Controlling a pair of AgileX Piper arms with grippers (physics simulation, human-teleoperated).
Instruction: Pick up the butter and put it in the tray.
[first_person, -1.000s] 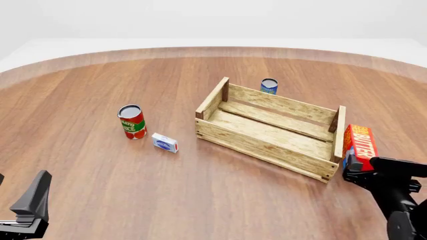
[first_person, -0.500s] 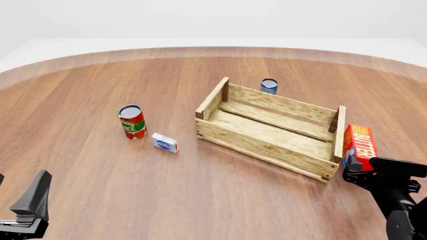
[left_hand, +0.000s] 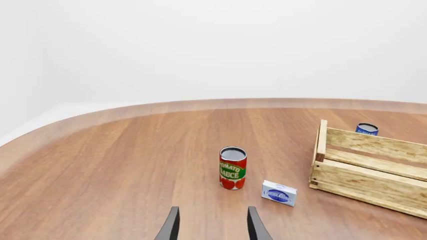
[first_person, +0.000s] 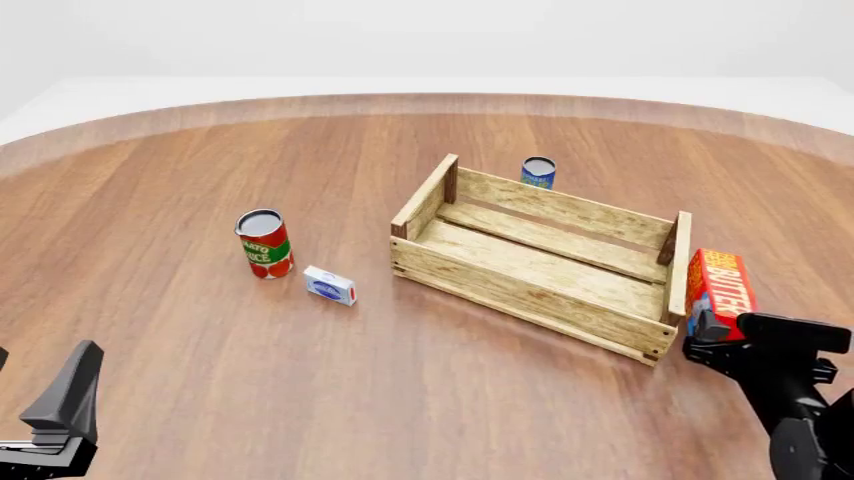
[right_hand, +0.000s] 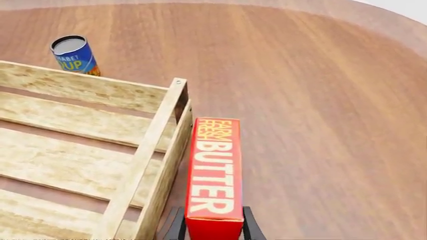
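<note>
Butter (first_person: 719, 289) stands just outside the right end board of the tray (first_person: 534, 283), its long printed face turned up toward your right wrist camera, and your right pincer (first_person: 710, 343) is clamped on its near end, one black finger (right_hand: 175, 226) on each side of the carton. Your right arm reaches in low from the front view's lower right corner, its wrist bent so the fingers point forward along the counter (first_person: 400, 400). Your left pincer (first_person: 54, 425) sits at the lower left, well apart from everything, its jaws spread and gripping nothing. You have one butter carton, one tray, two cans and one small white-and-blue box (first_person: 328, 285): the red tomato sauce can (first_person: 264, 243) stands just beside that box, left of the tray, and the blue can (first_person: 538, 172) stands beyond the tray's far wall. Only the right wrist view shows the grip on the carton clearly; only the left wrist view shows the gap between the left fingers.
</note>
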